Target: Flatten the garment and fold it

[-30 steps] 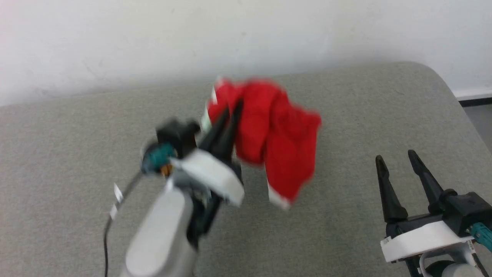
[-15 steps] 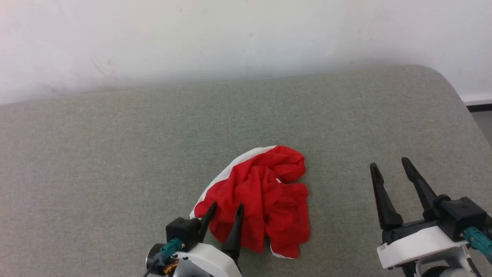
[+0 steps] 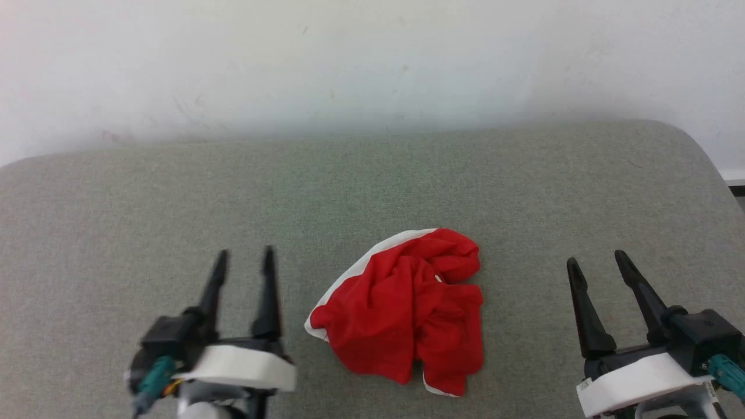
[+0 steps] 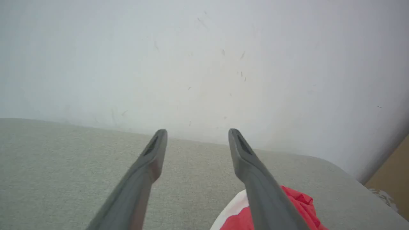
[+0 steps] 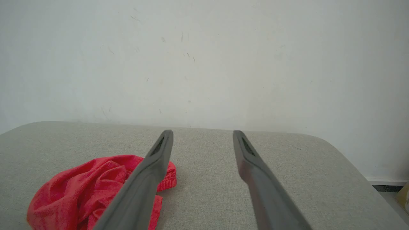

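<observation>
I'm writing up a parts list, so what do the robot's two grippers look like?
The left gripper and right gripper match: two long black jaws tapering to points, on a black base with a white curved collar and a teal plug at the side. Each jaw has a slot near its tip.

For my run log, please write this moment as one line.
garment: crumpled heap on grey cushion | left gripper: open, empty, beside garment | right gripper: open, empty | folding: not begun
</observation>
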